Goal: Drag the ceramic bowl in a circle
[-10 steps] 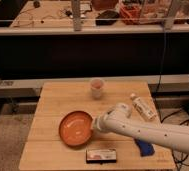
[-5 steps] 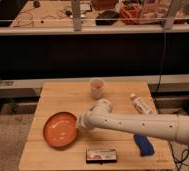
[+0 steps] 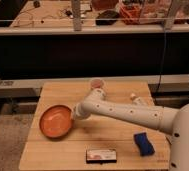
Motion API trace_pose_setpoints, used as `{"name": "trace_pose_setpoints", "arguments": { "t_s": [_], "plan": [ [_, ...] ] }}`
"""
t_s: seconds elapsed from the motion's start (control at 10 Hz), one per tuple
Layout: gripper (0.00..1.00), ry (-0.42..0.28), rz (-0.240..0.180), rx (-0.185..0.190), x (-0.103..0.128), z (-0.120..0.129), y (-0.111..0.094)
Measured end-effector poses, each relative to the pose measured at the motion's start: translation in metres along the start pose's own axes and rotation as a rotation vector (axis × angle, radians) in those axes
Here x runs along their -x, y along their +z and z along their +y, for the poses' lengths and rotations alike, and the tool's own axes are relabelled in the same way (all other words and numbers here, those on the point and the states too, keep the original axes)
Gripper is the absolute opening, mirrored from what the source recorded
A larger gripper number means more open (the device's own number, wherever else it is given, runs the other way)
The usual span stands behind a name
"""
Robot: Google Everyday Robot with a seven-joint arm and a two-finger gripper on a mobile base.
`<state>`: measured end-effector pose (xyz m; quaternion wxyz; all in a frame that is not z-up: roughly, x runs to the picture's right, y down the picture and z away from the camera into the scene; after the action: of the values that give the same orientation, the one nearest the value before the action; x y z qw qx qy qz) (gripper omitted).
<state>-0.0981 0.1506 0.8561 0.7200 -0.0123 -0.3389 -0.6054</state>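
Camera view: on the wooden table, the ceramic bowl, dragged leftward from mid-table, now lies near the left edge with little room beyond, so the circle should probably curve back right, while the gripper sits at its right rim, grip state indiscernible.

Pink cup; blue sponge — flat box

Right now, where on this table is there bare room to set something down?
Bare wood on the table: the back-left corner, left of the pink cup; and the front-left corner, between the ceramic bowl and the flat packet. The right half is crowded by the arm, a white bottle and a blue object. The gripper sits at the bowl's right rim.
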Motion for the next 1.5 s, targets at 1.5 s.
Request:
{"name": "trace_pose_setpoints", "arguments": {
  "t_s": [1.5],
  "plan": [
    [0.01,0.290,0.087,0.095,0.009,0.160,-0.073]
  ]
}}
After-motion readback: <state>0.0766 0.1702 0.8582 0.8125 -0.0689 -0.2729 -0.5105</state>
